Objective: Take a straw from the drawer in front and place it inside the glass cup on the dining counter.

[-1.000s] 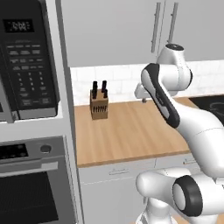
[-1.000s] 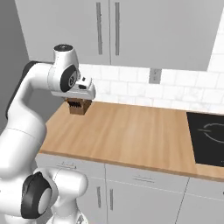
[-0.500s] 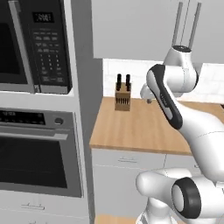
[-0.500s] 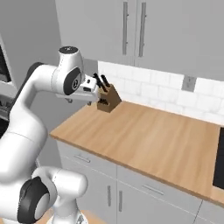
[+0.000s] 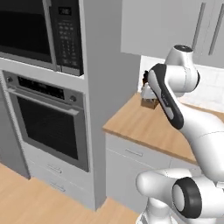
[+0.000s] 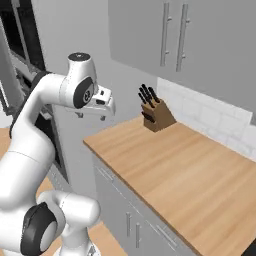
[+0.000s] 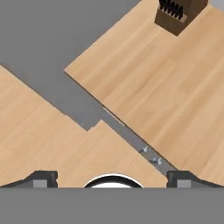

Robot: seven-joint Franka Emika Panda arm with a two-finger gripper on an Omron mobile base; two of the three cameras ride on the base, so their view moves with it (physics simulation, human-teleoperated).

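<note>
My gripper (image 6: pixel 91 116) hangs open in the air off the left corner of a small wood counter (image 6: pixel 175 170), with nothing between its fingers. In the hand view its two dark fingertips (image 7: pixel 42 177) stand wide apart above the wood floor (image 7: pixel 43 131) and the counter's corner (image 7: pixel 153 87). The straw, the glass cup and the dining counter are out of view. A closed light-grey drawer front (image 5: pixel 131 152) with a slim handle sits under the small counter; I cannot tell whether it is the task's drawer.
A knife block (image 6: pixel 156 112) stands at the back of the small counter, near the tiled wall. A tall grey unit with a microwave (image 5: pixel 39 30) and an oven (image 5: pixel 48 118) rises left of the counter. Grey upper cabinets (image 6: pixel 170 35) hang above.
The whole picture has swung: the base has turned left, bringing the oven unit and floor into view and sliding the counter and knife block to the right. The gripper stays open.
</note>
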